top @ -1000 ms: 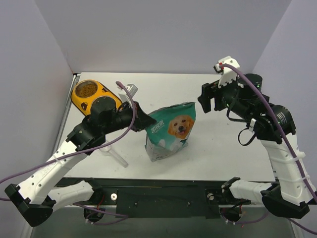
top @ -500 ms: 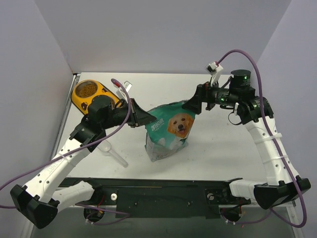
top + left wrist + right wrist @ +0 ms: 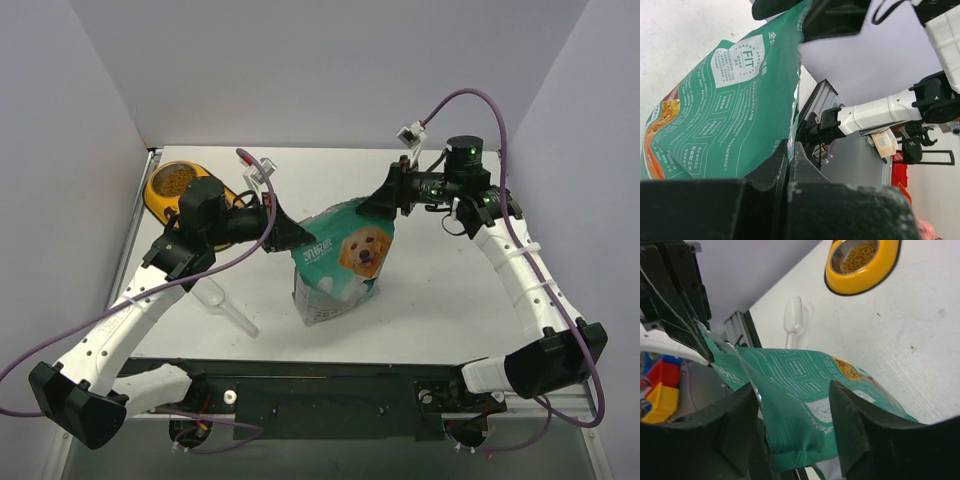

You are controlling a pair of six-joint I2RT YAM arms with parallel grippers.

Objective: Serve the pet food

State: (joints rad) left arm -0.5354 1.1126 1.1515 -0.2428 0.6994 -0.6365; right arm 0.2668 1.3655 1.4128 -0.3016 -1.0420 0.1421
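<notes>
Closing the pouch (image 3: 345,265) seems the step in hand: it stands mid-desk, the left gripper (image 3: 294,240) closed on its top left corner, the right gripper (image 3: 372,207) with its jaws around the top right corner, though I cannot tell if they already pinch it. Some pet food (image 3: 174,180) lies in the yellow feeder (image 3: 153,200) at the far left corner. Next the right jaws must close firmly, then both arms press the mouth shut.

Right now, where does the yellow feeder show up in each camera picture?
Top external: the yellow feeder sits at the far left of the table, partly hidden.
Left wrist: not in it.
Right wrist: yellow feeder at the top right.
Shared landmark: the teal pouch, seen in all three.
</notes>
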